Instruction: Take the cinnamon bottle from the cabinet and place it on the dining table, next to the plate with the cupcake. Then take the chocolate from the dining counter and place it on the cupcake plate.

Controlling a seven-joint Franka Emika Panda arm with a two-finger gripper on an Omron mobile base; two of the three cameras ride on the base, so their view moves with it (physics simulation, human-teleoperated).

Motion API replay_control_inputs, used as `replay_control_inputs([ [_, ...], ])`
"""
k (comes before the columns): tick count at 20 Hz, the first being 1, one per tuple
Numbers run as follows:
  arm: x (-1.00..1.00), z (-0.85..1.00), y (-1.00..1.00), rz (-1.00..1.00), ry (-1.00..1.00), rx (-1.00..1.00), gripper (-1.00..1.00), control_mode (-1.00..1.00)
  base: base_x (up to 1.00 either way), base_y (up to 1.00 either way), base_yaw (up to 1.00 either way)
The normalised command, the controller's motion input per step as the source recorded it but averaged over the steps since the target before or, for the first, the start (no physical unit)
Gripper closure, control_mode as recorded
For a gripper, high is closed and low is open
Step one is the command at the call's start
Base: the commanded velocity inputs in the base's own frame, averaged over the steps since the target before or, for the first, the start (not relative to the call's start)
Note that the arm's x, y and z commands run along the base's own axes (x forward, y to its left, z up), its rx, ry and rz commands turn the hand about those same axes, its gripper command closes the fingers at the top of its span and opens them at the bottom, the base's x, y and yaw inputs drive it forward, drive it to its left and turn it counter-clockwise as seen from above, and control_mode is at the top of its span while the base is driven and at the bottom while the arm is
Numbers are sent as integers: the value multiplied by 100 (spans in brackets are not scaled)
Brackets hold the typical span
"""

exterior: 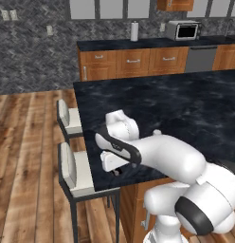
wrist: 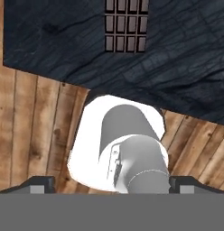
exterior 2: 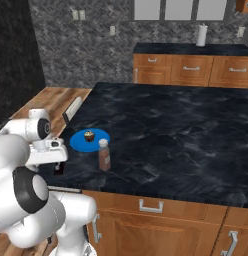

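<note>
The cinnamon bottle stands upright on the black marble dining table, just right of the blue plate that holds the small cupcake. In the hand view the chocolate, a dark ridged rectangle, lies flat on the marble near the table's edge, at the top of the picture. My gripper hangs open over the island's near left corner, pointing down, with nothing between its fingers. It sits left of the plate and under the bent wrist. The cabinet is in view.
Two white-seated stools stand along the island's left side on the wooden floor. A wall counter with drawers carries a paper towel roll and a toaster oven. Island drawer handles face me.
</note>
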Motion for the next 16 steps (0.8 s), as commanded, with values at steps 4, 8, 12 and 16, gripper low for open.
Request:
replay_control_inputs([
  [4,19,-26,-8,-2,-9,-7,-100,-100,0,0,0],
  [8,26,-16,0,-2,-14,-11,-100,-100,0,0,0],
  [12,32,-22,0,-1,-15,-3,-100,-100,0,0,0],
  [16,13,-38,-3,0,-11,2,-100,-100,0,0,0],
])
